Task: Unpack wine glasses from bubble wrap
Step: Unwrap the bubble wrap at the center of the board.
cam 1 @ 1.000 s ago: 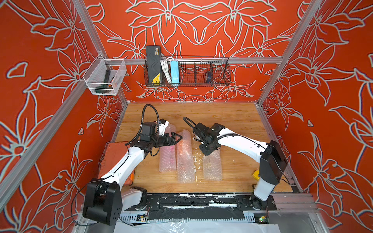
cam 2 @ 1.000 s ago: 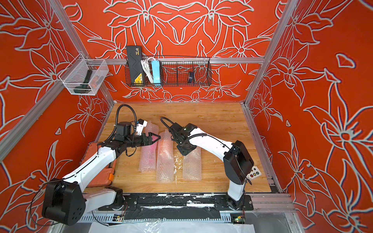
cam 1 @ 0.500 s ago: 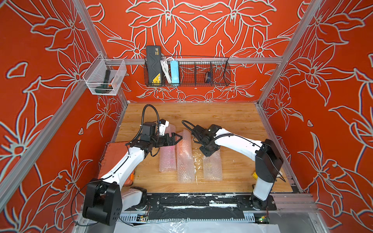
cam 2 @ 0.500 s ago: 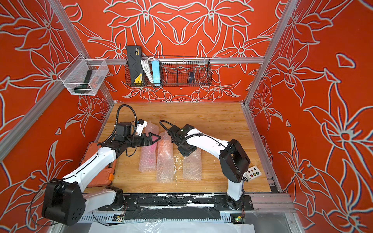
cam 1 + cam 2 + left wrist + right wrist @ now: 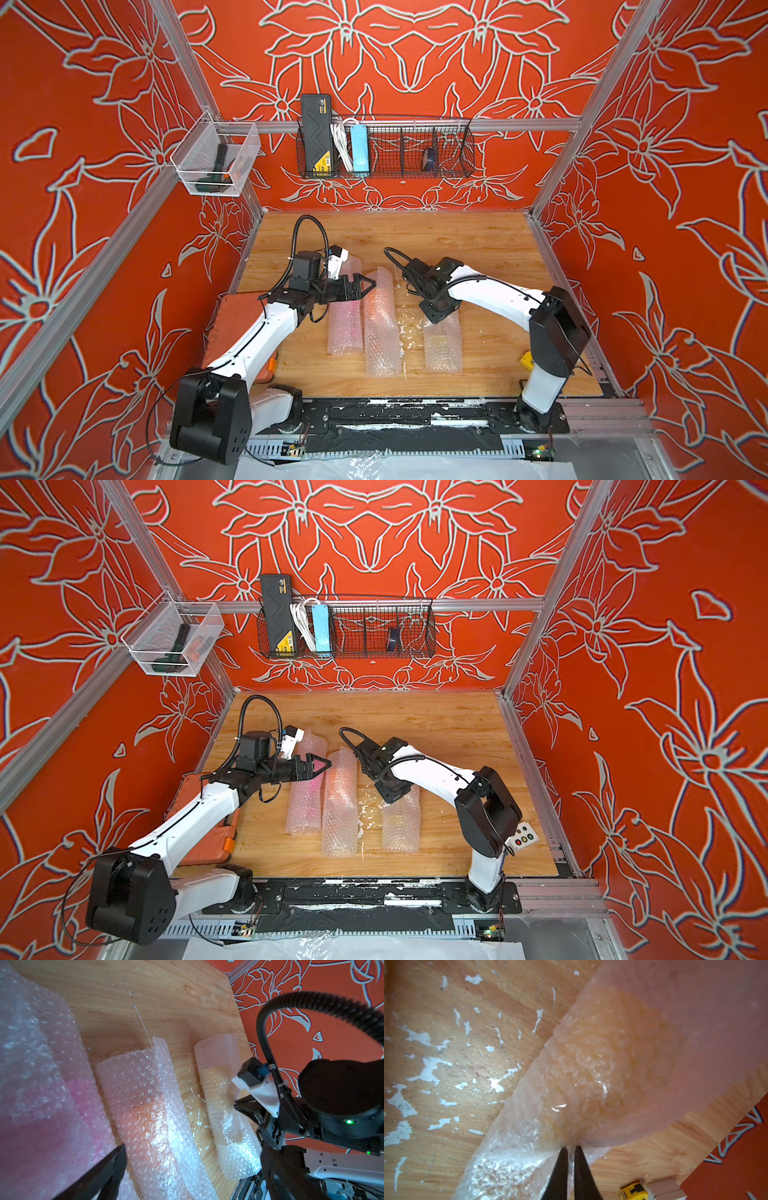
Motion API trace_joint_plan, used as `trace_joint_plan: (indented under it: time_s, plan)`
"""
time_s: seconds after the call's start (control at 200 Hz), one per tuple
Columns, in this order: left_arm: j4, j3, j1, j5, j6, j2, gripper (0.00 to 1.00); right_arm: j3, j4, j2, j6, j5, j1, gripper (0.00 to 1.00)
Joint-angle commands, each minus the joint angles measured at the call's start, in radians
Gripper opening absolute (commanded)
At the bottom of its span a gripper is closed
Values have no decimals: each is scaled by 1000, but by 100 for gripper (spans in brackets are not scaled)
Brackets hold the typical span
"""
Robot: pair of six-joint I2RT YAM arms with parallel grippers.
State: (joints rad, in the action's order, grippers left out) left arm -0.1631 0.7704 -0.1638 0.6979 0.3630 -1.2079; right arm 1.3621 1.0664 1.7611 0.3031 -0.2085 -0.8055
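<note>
While the right tool [image 5: 571, 1148] points steeply down, fingers pressed together and pinching the edge of the bubble wrap roll [image 5: 517, 1147] around the yellow goblet [image 5: 602, 1043], its forearm stretches in across the desk [image 5: 478, 241]. The left tool [image 5: 370, 286] hangs level and spread wide above the pink roll [image 5: 343, 328], and the orange roll [image 5: 380, 332] lies between the two rolls.

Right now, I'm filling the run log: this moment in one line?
left fingers: open over pink-goblet wrap | right fingers: shut on yellow-goblet wrap | unwrapped: none
</note>
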Motion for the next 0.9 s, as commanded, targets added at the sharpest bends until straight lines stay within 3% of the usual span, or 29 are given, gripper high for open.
trace_joint_plan:
  time_s: [0.0,0.215,0.495,0.606,0.706,0.891]
  plan:
    - [31,-5,-4,37,-2,-25,98,-30,-34,-69,11,-6,25,5]
    - [138,46,-135,21,115,-63,97,-113,-135,-163,6,59,96,0]
    - [280,142,-411,28,243,-263,95,-258,-255,-290,19,196,225,0]
    - [285,198,-504,18,246,-363,90,-301,-296,-332,38,244,250,0]
    - [300,214,-555,-12,257,-428,84,-344,-336,-369,58,284,268,0]
    - [369,194,-591,-39,302,-492,81,-412,-409,-422,89,388,309,0]
